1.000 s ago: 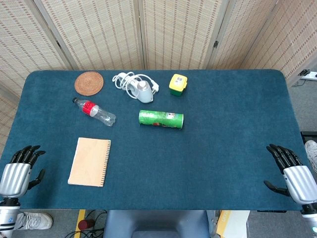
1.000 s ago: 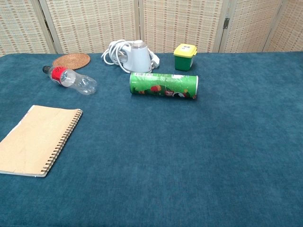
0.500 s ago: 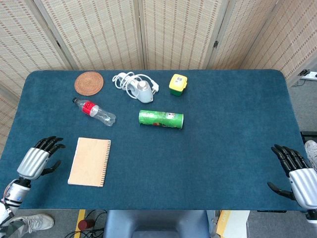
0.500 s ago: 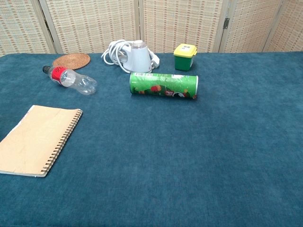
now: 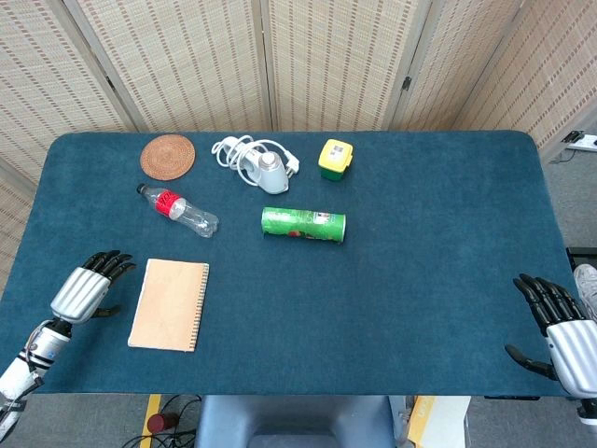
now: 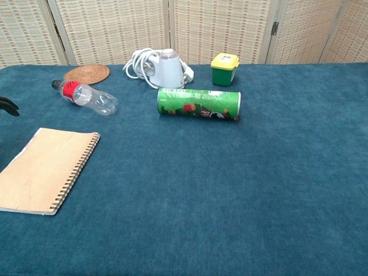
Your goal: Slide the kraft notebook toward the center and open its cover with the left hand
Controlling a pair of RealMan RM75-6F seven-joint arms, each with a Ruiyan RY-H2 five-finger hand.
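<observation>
The kraft notebook (image 5: 169,304) lies closed and flat on the blue table (image 5: 420,252), front left, its wire spiral along its right edge; the chest view shows the same notebook (image 6: 46,170). My left hand (image 5: 87,290) hovers just left of the notebook with its fingers apart and nothing in it; only its dark fingertips (image 6: 8,106) reach the left edge of the chest view. My right hand (image 5: 562,329) stays at the table's front right corner, fingers spread and empty, far from the notebook.
A plastic water bottle (image 5: 179,210) lies behind the notebook. Further back are a woven coaster (image 5: 168,155), a white device with a coiled cord (image 5: 260,162) and a small yellow-green box (image 5: 335,158). A green chip can (image 5: 303,224) lies on its side mid-table.
My left hand has moved forward and to the right, from over the table's front left corner to just beside the notebook. My right hand has barely moved.
</observation>
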